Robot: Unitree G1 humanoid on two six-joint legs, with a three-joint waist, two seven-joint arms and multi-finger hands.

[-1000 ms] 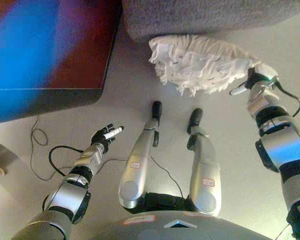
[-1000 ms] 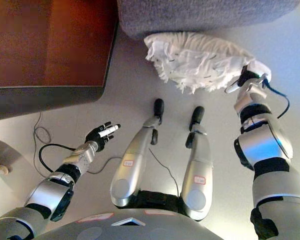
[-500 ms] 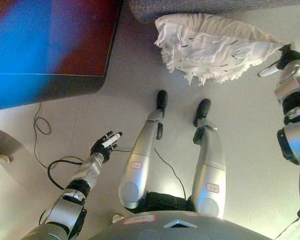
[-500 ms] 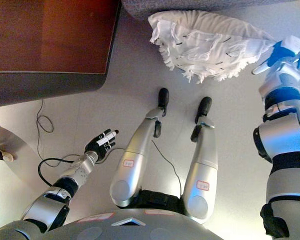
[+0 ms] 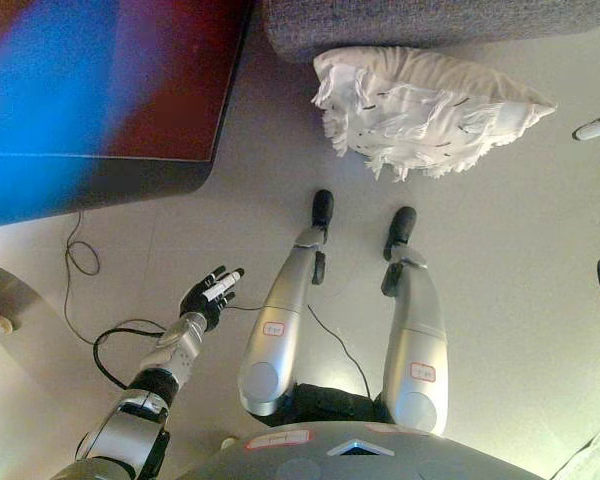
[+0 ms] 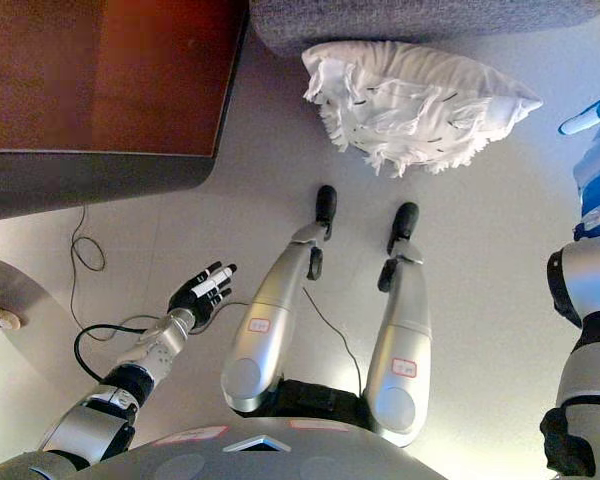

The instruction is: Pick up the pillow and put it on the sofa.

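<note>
pillow (image 5: pixel 425 112) on floor (image 5: pixel 520 300) against sofa (image 5: pixel 430 22) base, not yet on it | left hand (image 5: pixel 208 296) spread, empty | right hand (image 6: pixel 592 118) at edge, grip unclear

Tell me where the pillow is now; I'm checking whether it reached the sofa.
The pillow lies on the floor at upper centre-right of both views, just before the grey sofa, not on it.
</note>
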